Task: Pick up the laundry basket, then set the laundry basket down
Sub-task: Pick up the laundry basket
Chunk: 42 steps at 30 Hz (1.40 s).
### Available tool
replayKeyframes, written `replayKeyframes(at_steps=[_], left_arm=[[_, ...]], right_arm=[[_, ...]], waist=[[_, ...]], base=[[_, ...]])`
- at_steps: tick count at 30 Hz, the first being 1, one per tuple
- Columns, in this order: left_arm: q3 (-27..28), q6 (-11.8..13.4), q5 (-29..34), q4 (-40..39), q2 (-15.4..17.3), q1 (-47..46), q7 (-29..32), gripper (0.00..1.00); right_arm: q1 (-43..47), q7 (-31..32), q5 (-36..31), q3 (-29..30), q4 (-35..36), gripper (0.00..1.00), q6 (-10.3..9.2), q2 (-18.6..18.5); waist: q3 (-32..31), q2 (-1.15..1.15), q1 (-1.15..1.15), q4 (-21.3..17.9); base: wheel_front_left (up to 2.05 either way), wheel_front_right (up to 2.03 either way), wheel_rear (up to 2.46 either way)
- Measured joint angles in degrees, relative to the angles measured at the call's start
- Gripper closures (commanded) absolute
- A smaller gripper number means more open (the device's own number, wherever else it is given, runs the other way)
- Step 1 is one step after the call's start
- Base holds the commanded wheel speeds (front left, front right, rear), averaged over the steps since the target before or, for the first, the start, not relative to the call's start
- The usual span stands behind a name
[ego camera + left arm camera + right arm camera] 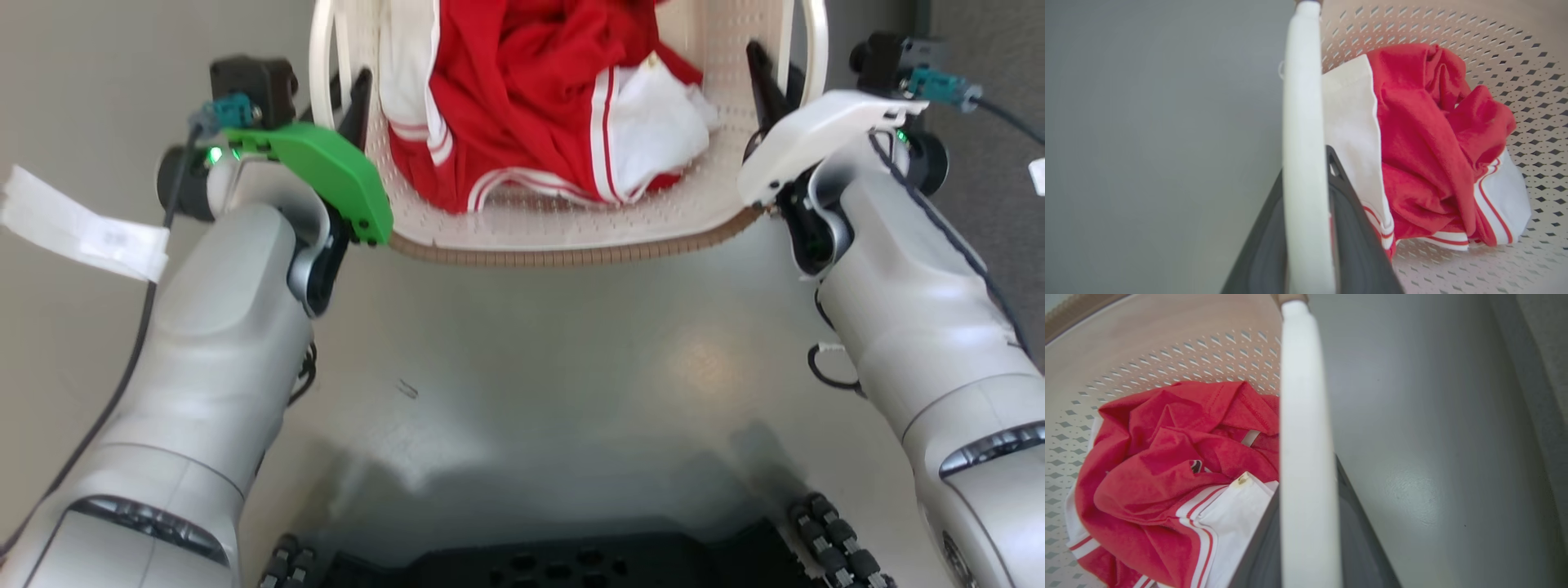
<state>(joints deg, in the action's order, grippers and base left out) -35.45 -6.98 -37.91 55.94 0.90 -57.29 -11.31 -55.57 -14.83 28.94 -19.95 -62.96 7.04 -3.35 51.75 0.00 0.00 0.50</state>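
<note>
The left end effector (357, 102) is clenched on the laundry basket (563, 233), its two dark fingers pinching the white left handle (1304, 122), which runs up between them in the left wrist view. The right end effector (765, 86) grasps the basket in the same way, fingers closed on either side of the right handle (1306, 416).

The basket hangs or sits between the two end effectors, its perforated cream wall and brown woven rim turned toward the robot. Whether its bottom touches the floor I cannot tell. Inside it, just inward of both sets of fingers, lies a crumpled red garment (522, 90) with white panels and stripes.

Outward of the left end effector there is smooth, plain grey floor (1159, 143). Back from the end effectors toward the robot, the same floor is faintly glossy, with a soft patch of reflected light (702, 359) and a small dark mark (406, 389). Outward of the right end effector the floor meets a darker, rougher grey strip (1547, 375). A white paper tag (82, 224) hangs on the left arm's cable.
</note>
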Motion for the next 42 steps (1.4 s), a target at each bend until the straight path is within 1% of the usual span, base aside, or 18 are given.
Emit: replayKeyframes(at_steps=[8,17,23,26,28,42], left_arm=[[-2.24,0.01,-3.15,1.18,-0.01,3.43,1.11,1.0],[-3.86,0.0,-4.87,4.05,-0.23,6.53,2.98,1.0],[-4.91,-0.07,-6.16,6.44,-0.49,9.24,4.79,1.0],[-5.38,-0.08,-7.35,6.72,-0.52,10.69,5.82,1.0],[-5.57,-0.09,-7.84,6.77,-0.52,11.4,6.44,1.0],[-8.01,-0.09,-11.95,7.89,-0.53,18.64,11.45,1.0]], right_arm=[[2.56,1.16,1.9,-2.8,-1.65,1.0,0.0,0.1],[6.12,3.75,5.01,-6.46,-1.92,1.0,-0.02,0.32],[9.55,6.42,7.89,-9.16,-1.6,1.0,-0.11,0.56],[11.06,7.71,9.65,-10.34,-1.43,1.0,-0.16,0.53],[11.95,8.47,10.53,-10.96,-1.27,1.0,-0.56,0.54],[18.86,14.6,15.55,-15.8,-0.98,1.0,-0.67,0.42]], waist=[[-5.95,0.0,0.0,0.15],[-13.15,0.0,0.0,0.0],[-18.04,0.0,0.0,-0.51],[-20.5,0.0,0.0,-0.86],[-22.15,0.0,-0.01,-1.12],[-33.75,0.0,-0.01,-2.49]], base=[[0.0,0.0,0.0],[0.0,0.0,0.0],[0.0,0.0,0.0],[0.0,0.0,0.0],[0.0,0.0,0.0],[0.0,0.0,0.0]])
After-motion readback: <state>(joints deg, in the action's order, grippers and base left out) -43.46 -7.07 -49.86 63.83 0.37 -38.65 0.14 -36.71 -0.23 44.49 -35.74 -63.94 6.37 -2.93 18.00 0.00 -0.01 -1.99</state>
